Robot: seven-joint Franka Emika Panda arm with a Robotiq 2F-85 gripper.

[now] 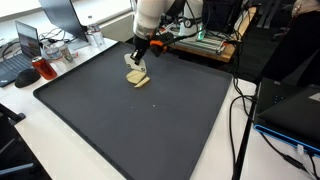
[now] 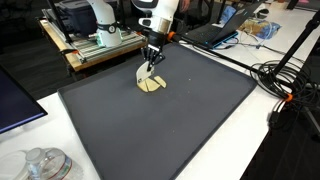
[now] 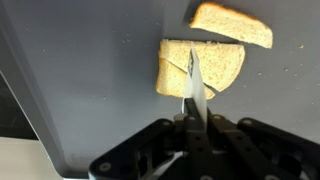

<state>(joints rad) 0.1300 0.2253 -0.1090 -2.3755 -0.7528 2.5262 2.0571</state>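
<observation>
My gripper (image 3: 197,120) is shut on a thin white knife (image 3: 196,85) that points down at the mat. The blade tip rests on or just above a tan bread slice (image 3: 215,62) lying on the dark grey mat (image 3: 90,60). A second bread slice (image 3: 232,25) lies just beyond it, touching or nearly touching. In both exterior views the gripper (image 1: 140,60) (image 2: 151,60) hangs right over the bread (image 1: 138,80) (image 2: 152,86) near the mat's far edge.
The mat (image 1: 150,130) covers a white table. A laptop (image 1: 28,42) and a red can (image 1: 47,69) stand beside it. A wooden platform with equipment (image 2: 95,45) sits behind the bread. Black cables (image 2: 285,85) and another laptop (image 1: 295,110) lie along one side.
</observation>
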